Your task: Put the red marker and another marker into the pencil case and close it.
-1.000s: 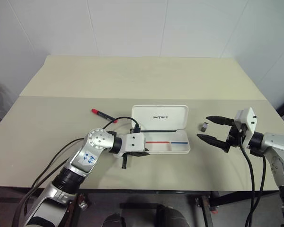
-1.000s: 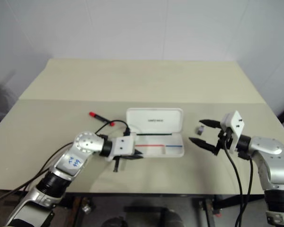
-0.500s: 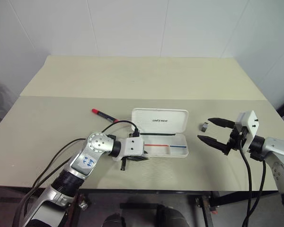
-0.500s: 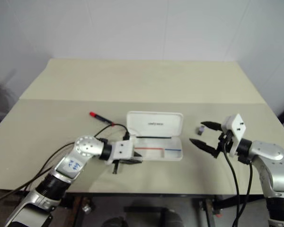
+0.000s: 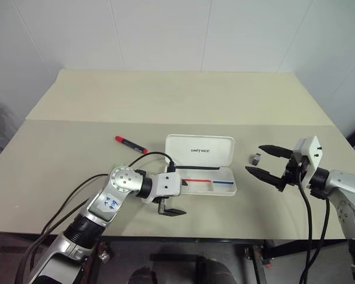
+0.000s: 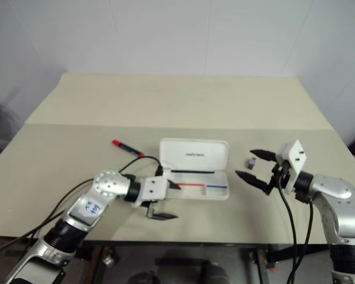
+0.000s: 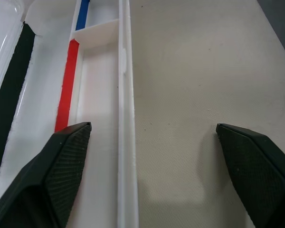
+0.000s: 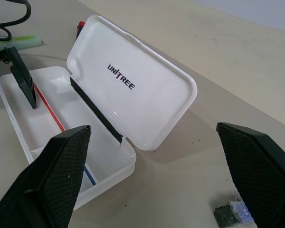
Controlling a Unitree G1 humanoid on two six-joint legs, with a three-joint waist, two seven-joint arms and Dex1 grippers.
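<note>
The white pencil case (image 5: pixel 200 152) lies open mid-table, its lid tilted back and red and blue stripes showing in the tray (image 7: pixel 99 95). My left gripper (image 5: pixel 176 198) is open at the tray's near left corner. One finger (image 7: pixel 61 166) is inside the tray, the other (image 7: pixel 256 166) is over the table, and nothing is held. The red marker (image 5: pixel 130 144) lies on the table left of the case. A light green marker (image 8: pixel 21 41) lies behind my left arm, mostly hidden. To the right of the case, my right gripper (image 5: pixel 265 161) hangs open and empty.
A small dark grey object (image 5: pixel 255 158) lies on the table (image 5: pixel 165 100) between the case and my right gripper. A black cable (image 5: pixel 148 155) loops from my left wrist over the table beside the case's left end.
My left gripper has gone from shut to wide open at the case's near left corner. The right arm has stayed where it was.
</note>
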